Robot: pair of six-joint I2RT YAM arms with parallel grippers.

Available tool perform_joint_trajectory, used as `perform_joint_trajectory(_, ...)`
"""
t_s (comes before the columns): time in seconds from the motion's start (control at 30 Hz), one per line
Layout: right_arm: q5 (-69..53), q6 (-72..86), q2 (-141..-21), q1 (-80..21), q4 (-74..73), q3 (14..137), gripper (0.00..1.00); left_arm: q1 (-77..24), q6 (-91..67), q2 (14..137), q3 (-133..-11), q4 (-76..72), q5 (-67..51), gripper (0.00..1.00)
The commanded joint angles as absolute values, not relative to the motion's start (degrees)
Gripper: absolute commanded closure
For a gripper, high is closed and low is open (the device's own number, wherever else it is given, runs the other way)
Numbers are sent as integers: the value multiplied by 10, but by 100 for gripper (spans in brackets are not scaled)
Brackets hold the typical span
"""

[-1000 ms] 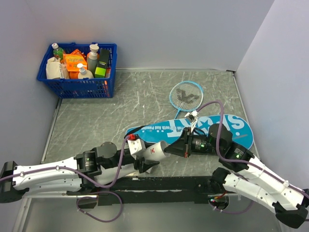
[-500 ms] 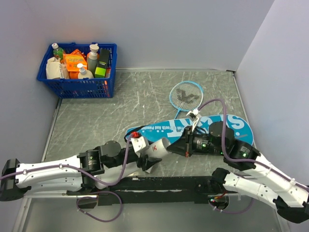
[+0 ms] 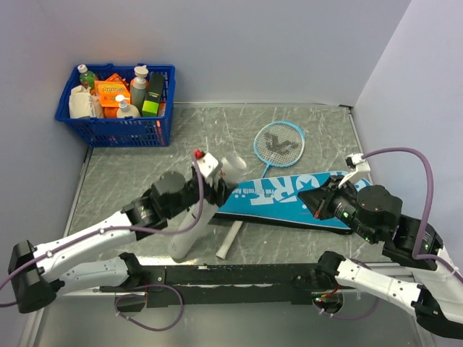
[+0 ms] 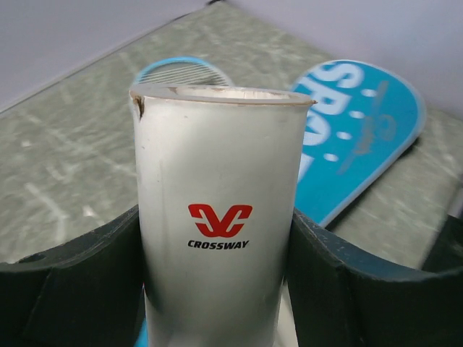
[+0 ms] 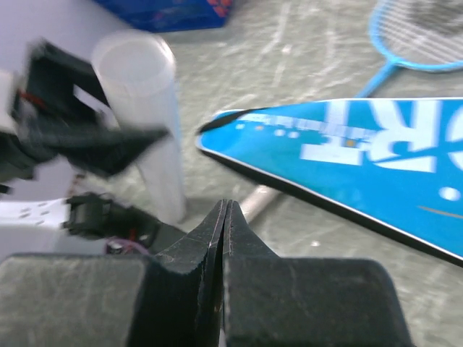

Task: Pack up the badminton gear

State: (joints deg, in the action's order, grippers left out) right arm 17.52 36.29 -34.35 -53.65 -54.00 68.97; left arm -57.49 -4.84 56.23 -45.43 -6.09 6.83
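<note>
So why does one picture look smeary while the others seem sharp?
Right wrist view: the white tube and the left gripper holding it are smeared, likely motion blur; the teal cover is slightly soft. Left wrist view: the tube's red logo is crisp, the background softer. Top view: evenly lit, sharp except for the blurred left arm and tube, only faint shadows.

tube [image 4: 217, 166] white (red logo) | cover [image 3: 282, 192] teal | basket [image 3: 123, 132] blue

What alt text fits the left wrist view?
A white cardboard tube with a red logo and the word CROSSWAY fills the centre, clamped between the dark fingers of the left hand. Behind it on the grey marbled table lie a teal racket-shaped cover with white lettering and a light-blue racket head.
</note>
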Motion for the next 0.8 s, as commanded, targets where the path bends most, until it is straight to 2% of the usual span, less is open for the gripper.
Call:
perform_joint_trajectory(0.0,221,339,-360,-539,-560,688,100,-508,-19,600,-532,-29,54,99)
perform_joint_trajectory(0.2,200,323,-387,-540,-530,667,100,-374,-7,661,-586,45,94,99)
perform_joint_trajectory(0.43,139,303,-424,-520,-491,658,100,-193,25,702,-577,90,88,99)
perform_joint_trajectory(0.7,81,298,-438,-499,-447,634,100,-106,47,787,-568,139,85,99)
perform_joint_trajectory(0.77,69,301,-437,-497,-439,624,100,-93,43,798,-553,130,86,94)
